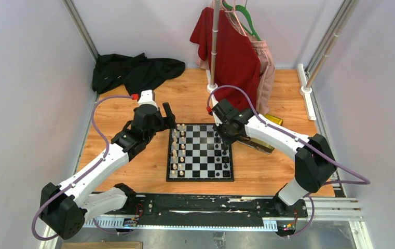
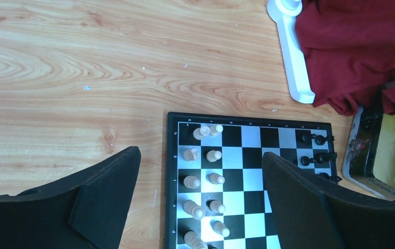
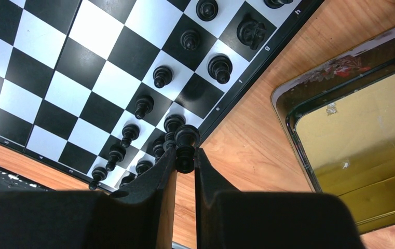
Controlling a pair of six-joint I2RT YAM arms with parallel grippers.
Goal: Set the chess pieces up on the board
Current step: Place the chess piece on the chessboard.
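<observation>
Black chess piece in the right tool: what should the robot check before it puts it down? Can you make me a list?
1. Black piece pinched firmly in the right tool: ok, it sits between both fingers.
2. A free square in the black back row of the board: ok, one dark edge square has nothing on it.
3. Piece lined up over that square: cannot tell; it hangs near the board's edge.
4. Nearby black pieces standing up: ok.
5. Left tool out of the way: ok, it is open over the white pieces' side.
</observation>
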